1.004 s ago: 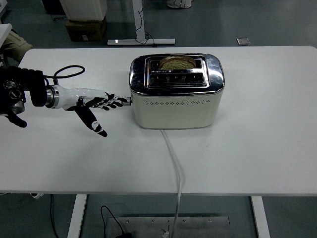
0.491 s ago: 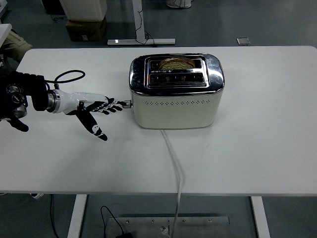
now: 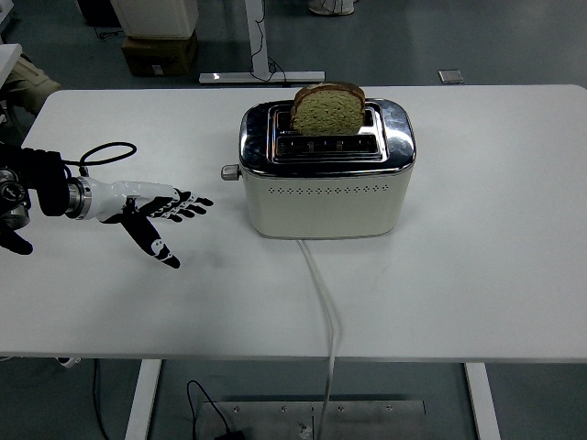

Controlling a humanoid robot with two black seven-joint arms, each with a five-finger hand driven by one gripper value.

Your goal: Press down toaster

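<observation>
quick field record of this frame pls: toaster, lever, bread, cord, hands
toaster: cream body, chrome top, upright near the table centre
lever: on toaster's left end, raised, untouched
bread slice: rear slot, sticking up well above the top
front slot: looks empty
cord: white, runs from toaster front over the near table edge
left hand: fingers spread, holding nothing, left of the lever, apart from it
right hand: not in view

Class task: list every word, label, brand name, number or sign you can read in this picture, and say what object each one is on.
Nothing here can be read.
Toaster: a thin dark strip between the two slots on top may carry print, too small and blurred to read.
Bread slice, left hand, white cable, table: no text seen.
</observation>
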